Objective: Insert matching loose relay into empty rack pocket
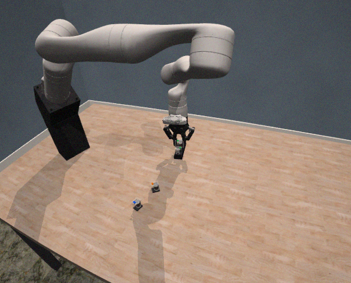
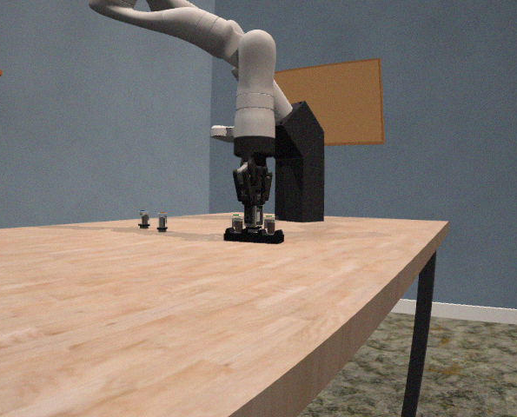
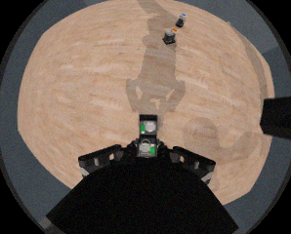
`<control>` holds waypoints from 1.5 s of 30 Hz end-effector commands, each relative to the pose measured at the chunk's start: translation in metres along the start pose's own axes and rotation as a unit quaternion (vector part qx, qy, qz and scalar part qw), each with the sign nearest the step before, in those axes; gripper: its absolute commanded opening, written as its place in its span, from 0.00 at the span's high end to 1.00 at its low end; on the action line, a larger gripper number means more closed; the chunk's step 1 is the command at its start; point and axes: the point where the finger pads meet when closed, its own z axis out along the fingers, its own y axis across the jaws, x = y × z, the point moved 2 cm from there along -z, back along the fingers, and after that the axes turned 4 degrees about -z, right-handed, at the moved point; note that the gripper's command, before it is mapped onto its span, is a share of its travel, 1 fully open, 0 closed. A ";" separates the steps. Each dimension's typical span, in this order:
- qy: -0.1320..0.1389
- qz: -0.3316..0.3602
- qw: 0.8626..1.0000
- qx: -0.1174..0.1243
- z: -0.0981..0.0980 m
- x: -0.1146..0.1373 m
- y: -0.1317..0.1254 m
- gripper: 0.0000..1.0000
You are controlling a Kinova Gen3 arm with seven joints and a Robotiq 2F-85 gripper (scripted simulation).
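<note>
The black rack (image 2: 254, 234) lies on the wooden table, seen also in the top view (image 1: 178, 152). It holds green-button relays in its two end pockets (image 2: 236, 222) (image 2: 269, 223). My gripper (image 2: 253, 220) stands straight over the middle pocket and is shut on a third green-button relay (image 3: 145, 148), held low in the rack between the other two. In the wrist view the near rack relay (image 3: 147, 128) shows just beyond the held one. How deep the held relay sits I cannot tell.
Two loose relays stand apart on the table: an orange-button one (image 1: 155, 187) and a blue-button one (image 1: 137, 204). The arm's black base block (image 1: 61, 121) stands at the table's far left corner.
</note>
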 end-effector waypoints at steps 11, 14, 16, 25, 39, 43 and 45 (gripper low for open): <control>0.000 0.000 1.000 0.000 0.003 0.000 0.000 1.00; 0.000 0.000 1.000 0.000 0.004 0.000 0.000 1.00; 0.000 0.000 1.000 0.000 0.004 0.000 0.000 1.00; 0.000 0.000 1.000 0.000 0.007 0.000 0.000 1.00; 0.000 0.000 1.000 0.000 0.010 0.000 0.000 1.00; 0.000 0.000 1.000 0.000 0.011 0.000 0.000 1.00; 0.000 0.000 1.000 0.000 0.011 0.000 0.000 1.00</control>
